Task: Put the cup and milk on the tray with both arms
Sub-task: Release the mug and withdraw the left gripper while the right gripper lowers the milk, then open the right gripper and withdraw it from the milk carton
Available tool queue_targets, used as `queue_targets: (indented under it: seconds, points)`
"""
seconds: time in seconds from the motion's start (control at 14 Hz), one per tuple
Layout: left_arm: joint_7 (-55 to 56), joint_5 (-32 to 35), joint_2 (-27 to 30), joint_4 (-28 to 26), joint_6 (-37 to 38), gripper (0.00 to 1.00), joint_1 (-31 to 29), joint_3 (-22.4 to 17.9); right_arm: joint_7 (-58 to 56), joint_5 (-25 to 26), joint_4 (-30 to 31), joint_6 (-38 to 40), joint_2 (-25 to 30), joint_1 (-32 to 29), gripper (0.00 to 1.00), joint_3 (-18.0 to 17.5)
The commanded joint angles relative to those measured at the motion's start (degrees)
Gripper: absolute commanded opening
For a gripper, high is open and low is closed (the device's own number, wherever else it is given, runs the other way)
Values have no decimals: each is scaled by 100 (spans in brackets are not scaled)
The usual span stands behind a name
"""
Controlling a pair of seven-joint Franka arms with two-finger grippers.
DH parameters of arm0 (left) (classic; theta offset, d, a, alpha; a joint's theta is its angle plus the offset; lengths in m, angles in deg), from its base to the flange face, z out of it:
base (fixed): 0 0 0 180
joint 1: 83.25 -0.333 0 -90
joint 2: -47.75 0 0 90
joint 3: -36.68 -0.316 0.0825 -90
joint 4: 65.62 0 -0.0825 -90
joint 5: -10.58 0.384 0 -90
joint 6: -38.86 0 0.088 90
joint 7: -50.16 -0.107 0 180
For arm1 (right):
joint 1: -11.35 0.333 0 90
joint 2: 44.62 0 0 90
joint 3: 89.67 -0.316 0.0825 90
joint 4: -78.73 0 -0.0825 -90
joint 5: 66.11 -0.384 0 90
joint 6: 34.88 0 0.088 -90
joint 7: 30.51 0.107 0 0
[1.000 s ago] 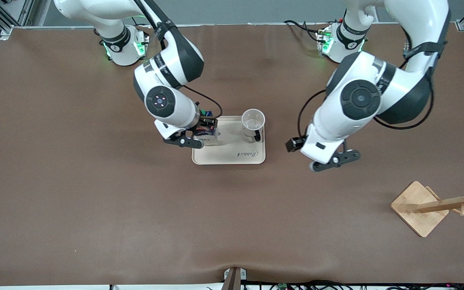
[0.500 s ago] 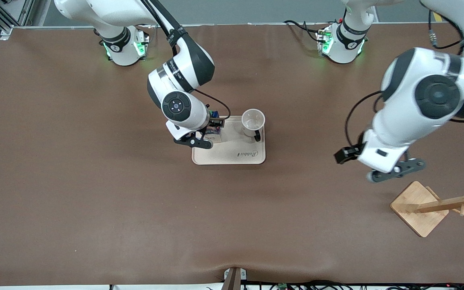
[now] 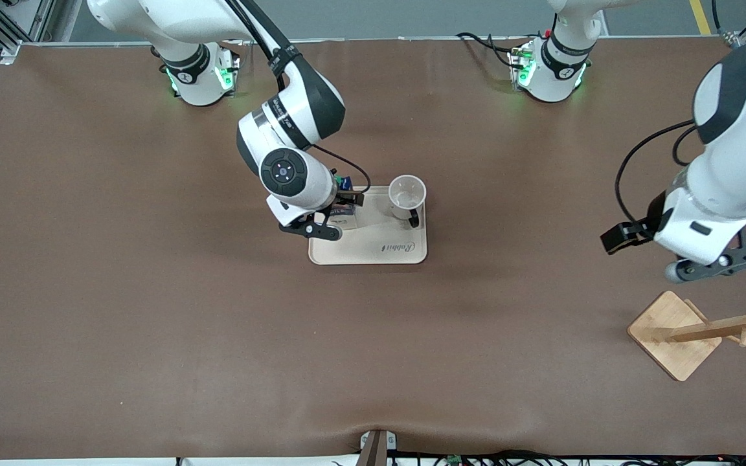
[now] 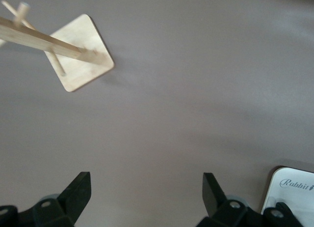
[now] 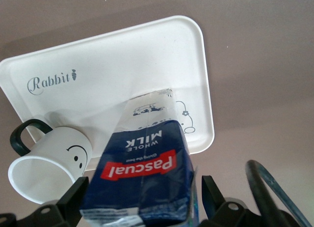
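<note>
The milk (image 3: 346, 220) stands upright on the cream tray (image 3: 379, 249), at the tray's end toward the right arm. The white cup (image 3: 406, 194) stands on the same tray at its end toward the left arm, handle toward the front camera. My right gripper (image 3: 331, 215) is open, one finger on each side of the milk. In the right wrist view the milk (image 5: 147, 168) fills the space between the spread fingers of that gripper (image 5: 144, 197), with the cup (image 5: 49, 163) and tray (image 5: 122, 65) past it. My left gripper (image 3: 717, 265) is open and empty, up over bare table near the rack.
A wooden rack (image 3: 674, 333) with pegs stands at the left arm's end of the table, nearer the front camera; it also shows in the left wrist view (image 4: 81, 55). A corner of the tray (image 4: 294, 187) shows there too, past the left gripper (image 4: 146, 192).
My left arm has swung away from the tray toward its own end of the table, near the rack. My right gripper carried the milk farther onto the tray, then stayed still.
</note>
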Motion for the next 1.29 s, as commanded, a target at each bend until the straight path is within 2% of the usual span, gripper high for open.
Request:
queue_targets:
  seconds: [0.0,0.14,0.21,0.43,0.64,0.93,1.21]
  points:
    - [-840,-15,493,-148,540,100,-210,34,74,-24,-159,77,-72,48,100,32]
    - [-1353,-41,783,-192,710,100,-289,-54,48,-24,-255,155,-46,-22,100,41]
    - [-1398,-50,871,-227,727,100,-176,-315,48,-24,-378,356,-28,-48,100,76]
    - [-1679,-540,1441,-727,737,100,737,-1589,-5,-15,-1298,1645,25,-538,100,138]
    - [-1645,-727,1951,-1140,736,100,1308,-2381,-40,221,-1871,2027,42,-873,100,225]
    - [-1592,-832,2146,-1186,763,100,1302,-2445,-267,493,-2996,3352,42,-1628,100,226]
    - [-1583,-841,2146,-1150,772,100,1337,-2375,-822,1319,-2990,3759,612,-2288,100,147]
